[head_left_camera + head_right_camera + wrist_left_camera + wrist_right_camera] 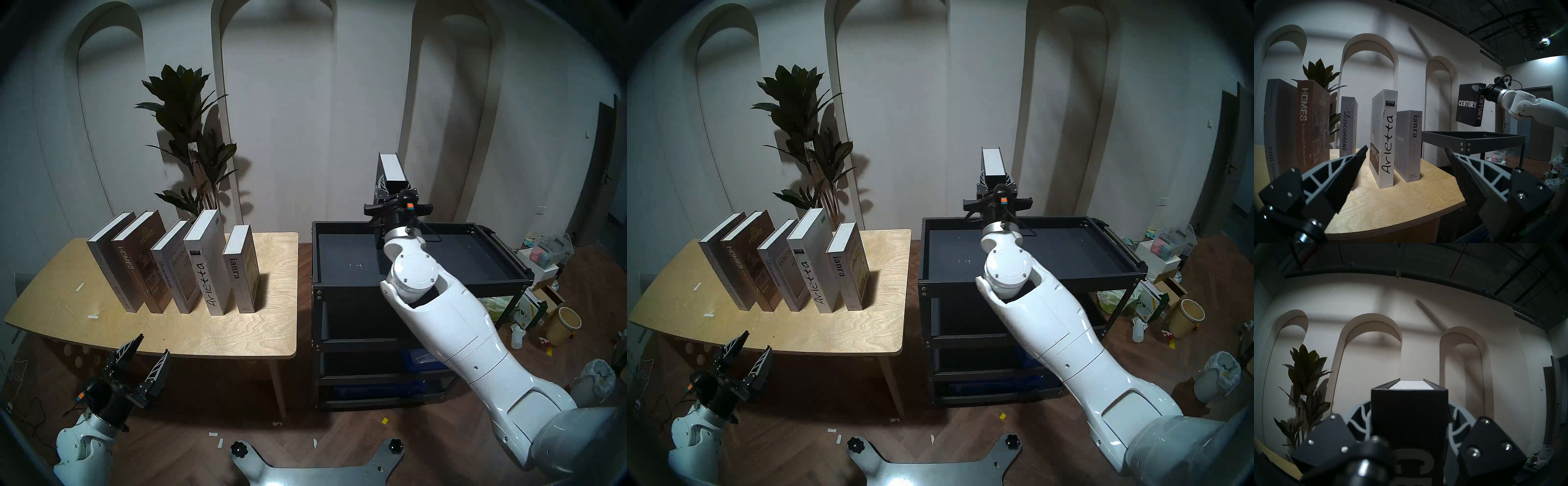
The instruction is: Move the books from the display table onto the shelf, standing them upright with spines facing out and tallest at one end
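A black hardcover titled "CENTURY" [1469, 104] hangs in the air above the black metal shelf [488, 276], clear of its rimmed top tray. The right claw [395, 190] is clamped on the book's two covers near its upper end, one finger on each side. This grip leaves the spine and the bottom edge free. That probably allows the book to be lowered straight down to stand on its bottom edge. The white page edges at the top face upward. In the left wrist view the book tilts slightly, its bottom edge not quite level with the tray.

The shelf's top tray holds no books yet, so this looks like the first of six to be shelved.

To the left of the shelf, just beside it, stands the light plywood counter [237, 329]. Five books stand on it in a fanned row, each standing upright, spines toward the robot. Going leftward away from the shelf they are grey "ianra" [241, 271], white "Arletta" [207, 263], grey "Discontent" [176, 268], brown "HOMES" [137, 259] and grey "Special Issue" [110, 259]. They differ in height, which matters for ordering them later.

The left claw [144, 356] hovers at the counter's near edge, far left of the shelf, fingers spread wide and holding nothing. A potted plant [190, 135] stands behind the counter.
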`<action>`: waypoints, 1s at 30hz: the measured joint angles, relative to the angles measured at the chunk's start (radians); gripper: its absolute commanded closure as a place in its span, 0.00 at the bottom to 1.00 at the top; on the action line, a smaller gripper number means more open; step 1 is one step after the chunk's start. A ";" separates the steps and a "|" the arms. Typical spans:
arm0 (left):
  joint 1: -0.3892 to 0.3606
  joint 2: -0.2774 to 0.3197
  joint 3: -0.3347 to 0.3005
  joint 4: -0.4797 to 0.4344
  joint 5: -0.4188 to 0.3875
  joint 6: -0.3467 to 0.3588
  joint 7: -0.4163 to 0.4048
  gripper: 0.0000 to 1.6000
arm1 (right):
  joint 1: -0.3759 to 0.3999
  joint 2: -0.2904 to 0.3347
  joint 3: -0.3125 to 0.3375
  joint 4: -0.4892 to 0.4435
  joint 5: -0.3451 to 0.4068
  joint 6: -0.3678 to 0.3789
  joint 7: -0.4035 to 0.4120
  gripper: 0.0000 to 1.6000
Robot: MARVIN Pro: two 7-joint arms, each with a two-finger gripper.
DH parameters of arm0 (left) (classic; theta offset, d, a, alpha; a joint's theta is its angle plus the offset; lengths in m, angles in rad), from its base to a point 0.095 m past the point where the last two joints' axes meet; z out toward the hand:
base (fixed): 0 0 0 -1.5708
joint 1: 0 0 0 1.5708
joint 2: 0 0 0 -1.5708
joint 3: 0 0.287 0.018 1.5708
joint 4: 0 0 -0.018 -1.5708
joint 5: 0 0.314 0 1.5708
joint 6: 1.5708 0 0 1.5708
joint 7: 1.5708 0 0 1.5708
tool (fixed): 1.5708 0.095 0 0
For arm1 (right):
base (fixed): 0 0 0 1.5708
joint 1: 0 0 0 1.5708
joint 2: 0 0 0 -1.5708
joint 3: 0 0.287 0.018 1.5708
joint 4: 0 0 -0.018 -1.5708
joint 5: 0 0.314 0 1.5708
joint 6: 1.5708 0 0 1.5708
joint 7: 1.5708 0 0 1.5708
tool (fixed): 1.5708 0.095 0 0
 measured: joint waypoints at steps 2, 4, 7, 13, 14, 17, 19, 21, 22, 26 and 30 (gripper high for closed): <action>0.000 0.000 0.000 0.000 0.000 0.000 0.000 0.00 | -0.004 0.018 0.017 0.000 0.011 0.012 0.027 1.00; 0.000 0.000 0.000 0.000 0.000 0.000 0.000 0.00 | -0.010 0.043 0.042 0.003 0.029 0.027 0.069 1.00; 0.000 0.000 0.000 0.000 0.000 0.000 0.000 0.00 | -0.018 0.082 0.086 0.011 0.058 0.045 0.135 1.00; 0.000 0.000 0.000 0.000 0.000 0.000 0.000 0.00 | -0.023 0.146 0.169 0.024 0.116 0.065 0.240 1.00; 0.000 0.000 0.000 0.000 0.000 0.000 0.000 0.00 | -0.025 0.158 0.183 0.027 0.128 0.068 0.259 1.00; 0.000 0.000 0.000 0.000 0.000 0.000 0.000 0.00 | -0.034 0.193 0.223 0.036 0.170 0.075 0.316 1.00; 0.000 0.000 0.000 0.000 0.000 0.000 0.000 0.00 | -0.044 0.214 0.242 0.043 0.198 0.077 0.350 1.00; 0.000 0.000 0.000 0.000 0.000 0.000 0.000 0.00 | -0.056 0.236 0.259 0.053 0.229 0.077 0.388 1.00; 0.000 0.000 0.000 0.000 0.000 0.000 0.000 0.00 | -0.062 0.246 0.265 0.059 0.243 0.076 0.405 1.00; 0.000 0.000 0.000 0.000 0.000 0.000 0.000 0.00 | -0.087 0.290 0.293 0.093 0.301 0.065 0.483 1.00; 0.000 0.000 0.000 -0.001 0.000 0.000 -0.001 0.00 | -0.104 0.329 0.317 0.137 0.348 0.048 0.558 1.00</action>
